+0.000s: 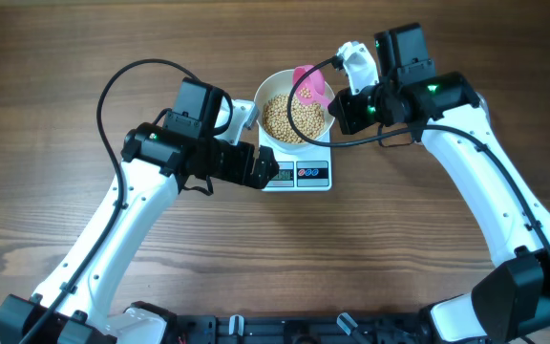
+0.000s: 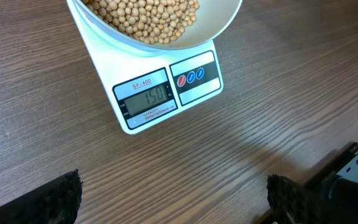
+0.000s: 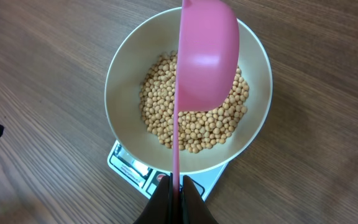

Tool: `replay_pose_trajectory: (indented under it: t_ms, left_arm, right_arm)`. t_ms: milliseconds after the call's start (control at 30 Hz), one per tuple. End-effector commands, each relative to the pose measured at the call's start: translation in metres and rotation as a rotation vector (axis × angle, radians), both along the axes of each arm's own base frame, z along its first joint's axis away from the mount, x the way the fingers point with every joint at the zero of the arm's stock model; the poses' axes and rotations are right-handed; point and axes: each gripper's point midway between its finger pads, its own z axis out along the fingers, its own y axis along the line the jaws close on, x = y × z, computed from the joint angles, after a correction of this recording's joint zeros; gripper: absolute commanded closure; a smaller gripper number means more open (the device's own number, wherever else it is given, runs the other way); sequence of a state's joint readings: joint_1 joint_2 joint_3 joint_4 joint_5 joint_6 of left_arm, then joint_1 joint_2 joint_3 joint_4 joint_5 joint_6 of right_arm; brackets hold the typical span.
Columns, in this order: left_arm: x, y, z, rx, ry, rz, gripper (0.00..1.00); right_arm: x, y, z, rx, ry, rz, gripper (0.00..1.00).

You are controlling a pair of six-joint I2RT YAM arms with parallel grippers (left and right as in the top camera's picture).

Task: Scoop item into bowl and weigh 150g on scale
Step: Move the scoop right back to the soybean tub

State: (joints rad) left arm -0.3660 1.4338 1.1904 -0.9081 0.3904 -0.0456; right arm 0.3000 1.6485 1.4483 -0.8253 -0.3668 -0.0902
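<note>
The white bowl (image 1: 273, 94) stands on the scale (image 1: 315, 174), with a heap of tan beans (image 1: 285, 119) in it. In the left wrist view the scale's display (image 2: 146, 98) reads 150, below the bowl (image 2: 219, 25) and beans (image 2: 148, 15). My right gripper (image 3: 178, 193) is shut on the thin handle of a pink scoop (image 3: 207, 56), which hangs tilted over the beans (image 3: 160, 112) in the bowl (image 3: 120, 81). From overhead the scoop (image 1: 309, 86) sits over the bowl's far right rim. My left gripper (image 2: 174, 202) is open and empty, high over the table at the scale's left end.
Bare brown wooden table (image 1: 84, 229) surrounds the scale. Black cables loop off both arms, one (image 1: 122, 81) at the left and one (image 1: 390, 139) at the right. The left arm's dark wrist (image 1: 246, 164) hovers over the scale's left front corner.
</note>
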Motion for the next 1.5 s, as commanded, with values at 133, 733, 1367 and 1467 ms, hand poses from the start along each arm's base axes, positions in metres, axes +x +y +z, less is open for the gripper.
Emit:
replay_pose_trajectory:
  t_ms: [133, 733, 1367, 1467]
  left_arm:
    - [0.001, -0.002, 0.001, -0.006, -0.008, -0.016, 0.0]
    - [0.001, -0.002, 0.001, -0.006, -0.008, -0.016, 0.0]
    - [0.001, -0.002, 0.001, -0.006, -0.008, -0.016, 0.0]
    - [0.001, -0.002, 0.001, -0.006, -0.008, -0.016, 0.0]
  right_arm:
    - [0.004, 0.005, 0.022, 0.05, -0.042, -0.005, 0.96]
    - [0.026, -0.097, 0.055, 0.211, -0.032, -0.299, 0.96]
    - [0.019, -0.154, 0.096, 0.306, -0.131, -0.399, 0.96]
    - [0.016, -0.143, 0.101, 0.345, -0.13, -0.348, 0.96]
